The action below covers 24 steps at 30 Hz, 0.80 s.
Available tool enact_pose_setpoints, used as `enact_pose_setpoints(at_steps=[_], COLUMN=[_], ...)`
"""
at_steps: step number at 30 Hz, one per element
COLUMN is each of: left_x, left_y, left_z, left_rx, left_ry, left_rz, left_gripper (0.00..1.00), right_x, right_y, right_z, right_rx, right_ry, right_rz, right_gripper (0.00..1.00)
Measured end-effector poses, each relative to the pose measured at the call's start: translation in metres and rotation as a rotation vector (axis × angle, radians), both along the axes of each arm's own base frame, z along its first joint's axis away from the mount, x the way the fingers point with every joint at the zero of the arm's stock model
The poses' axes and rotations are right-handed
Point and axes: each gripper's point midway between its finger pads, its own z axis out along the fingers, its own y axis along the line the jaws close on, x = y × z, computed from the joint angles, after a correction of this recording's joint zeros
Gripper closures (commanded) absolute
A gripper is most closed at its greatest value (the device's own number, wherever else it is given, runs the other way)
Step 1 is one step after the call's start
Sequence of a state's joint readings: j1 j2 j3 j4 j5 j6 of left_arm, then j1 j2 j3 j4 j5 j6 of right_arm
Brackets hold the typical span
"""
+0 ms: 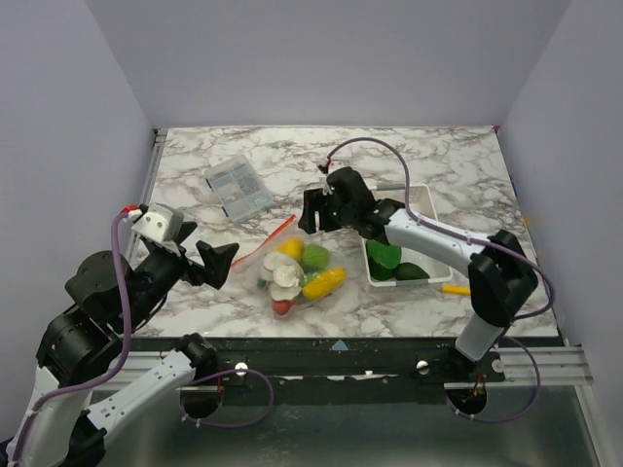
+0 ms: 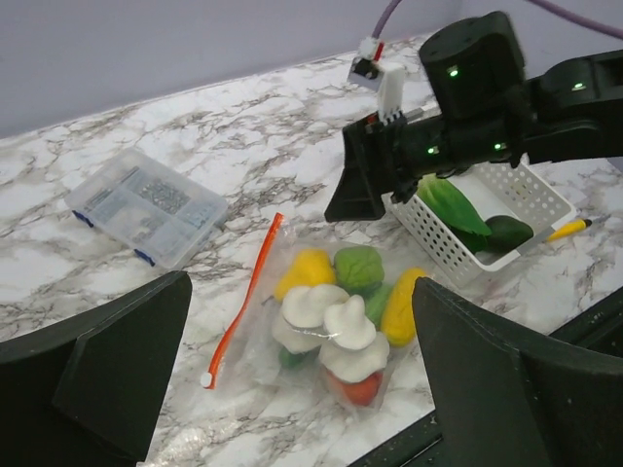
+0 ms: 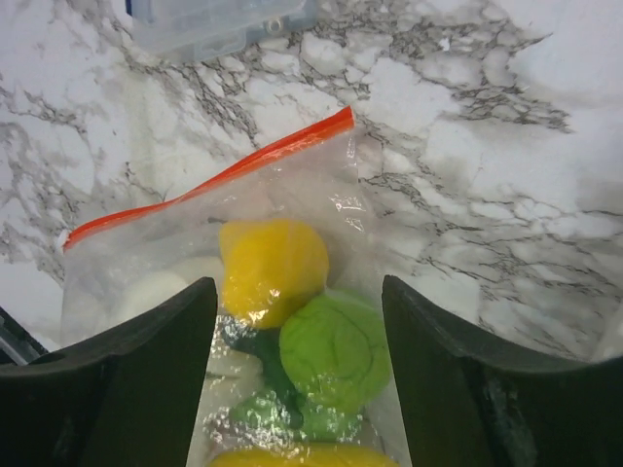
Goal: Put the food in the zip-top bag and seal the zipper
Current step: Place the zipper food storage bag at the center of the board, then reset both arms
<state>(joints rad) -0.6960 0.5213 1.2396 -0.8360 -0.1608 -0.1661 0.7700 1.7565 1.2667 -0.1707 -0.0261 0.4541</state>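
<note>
The zip-top bag (image 1: 298,269) lies flat on the marble near the front edge. Inside it is food: white mushrooms (image 2: 336,326), yellow pieces (image 3: 271,268), a green vegetable (image 3: 336,350) and a red fruit (image 2: 362,389). The zipper (image 2: 245,297) runs along the bag's left edge and also shows as an orange-red strip (image 3: 209,175) in the right wrist view. My left gripper (image 1: 206,265) hovers open just left of the bag, holding nothing. Just behind the bag, my right gripper (image 1: 313,216) stands open above its far end, empty. More green food (image 1: 385,256) lies in the basket.
A white basket (image 1: 424,207) stands right of the bag, with a thin yellow stick (image 1: 455,288) at its near corner. A clear compartment box (image 1: 238,187) lies at the back left. The table's front edge runs close below the bag.
</note>
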Motion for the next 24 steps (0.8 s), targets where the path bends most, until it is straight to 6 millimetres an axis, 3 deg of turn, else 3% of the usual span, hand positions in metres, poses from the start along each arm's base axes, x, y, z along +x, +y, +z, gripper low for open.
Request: enact_pose_setpoints(at_steps=[5, 10, 18, 24], left_x=[0.001, -0.003, -0.016, -0.025], left_y=[0.002, 0.008, 0.026, 0.036], left_z=[0.001, 0.011, 0.038, 0.055], left_rx=[-0.006, -0.038, -0.141, -0.205], left_ry=[0.001, -0.031, -0.13, -0.196], left_rz=[0.017, 0.032, 0.063, 0.075], left_gripper=[0.02, 0.01, 0.01, 0.01], right_x=[-0.005, -0.031, -0.089, -0.117], right_y=[-0.023, -0.063, -0.143, -0.198], right_z=[0.065, 0.127, 0.229, 0.268], right_rx=[0.019, 0.06, 0.234, 0.341], right_ry=[-0.135, -0.268, -0.54, -0.672], right_rz=[-0.02, -0.047, -0.135, -0.268], right_gripper=[0.2, 0.01, 0.01, 0.01])
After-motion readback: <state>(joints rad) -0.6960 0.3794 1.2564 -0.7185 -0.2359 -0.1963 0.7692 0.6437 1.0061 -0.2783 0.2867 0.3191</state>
